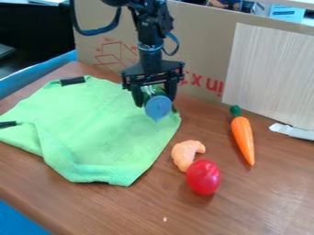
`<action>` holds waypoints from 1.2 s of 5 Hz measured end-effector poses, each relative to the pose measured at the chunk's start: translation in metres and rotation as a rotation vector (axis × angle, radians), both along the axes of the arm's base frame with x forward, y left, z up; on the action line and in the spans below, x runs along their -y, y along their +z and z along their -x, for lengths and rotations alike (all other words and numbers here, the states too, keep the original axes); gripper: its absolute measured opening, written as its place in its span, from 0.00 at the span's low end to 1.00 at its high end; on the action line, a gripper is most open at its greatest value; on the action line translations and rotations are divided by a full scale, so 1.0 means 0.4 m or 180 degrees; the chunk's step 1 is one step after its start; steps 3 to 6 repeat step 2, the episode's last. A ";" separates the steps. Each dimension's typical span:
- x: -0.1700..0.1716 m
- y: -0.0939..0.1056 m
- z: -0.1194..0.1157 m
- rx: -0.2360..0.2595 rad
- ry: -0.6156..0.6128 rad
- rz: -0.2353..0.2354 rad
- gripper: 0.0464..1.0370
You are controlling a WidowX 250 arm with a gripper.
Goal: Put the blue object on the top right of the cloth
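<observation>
Smooth, glossy red ovoid [203, 177] nearest on the wooden table [270, 202], just beside a curved, matte orange piece [184, 155]. Farther right, a tapered carrot [243, 139]. Left, toward the table's left edge, rumpled woven green cloth [101, 131]. At the cloth's far-right side, the tool [155, 101] pinches the round-faced blue object [158, 108]. Behind, upright corrugated cardboard [199, 50].

The cloth [98, 124] is bright green, the carrot [243, 137] orange with a green top, the round thing [203, 177] red, the table [270, 197] brown.
</observation>
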State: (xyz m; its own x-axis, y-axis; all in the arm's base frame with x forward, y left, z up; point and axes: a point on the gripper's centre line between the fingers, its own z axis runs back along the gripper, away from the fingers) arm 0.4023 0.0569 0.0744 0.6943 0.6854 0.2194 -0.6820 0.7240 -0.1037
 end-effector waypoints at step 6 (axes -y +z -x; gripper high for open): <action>-0.043 -0.012 -0.015 -0.0026 0.0066 -0.0079 0.87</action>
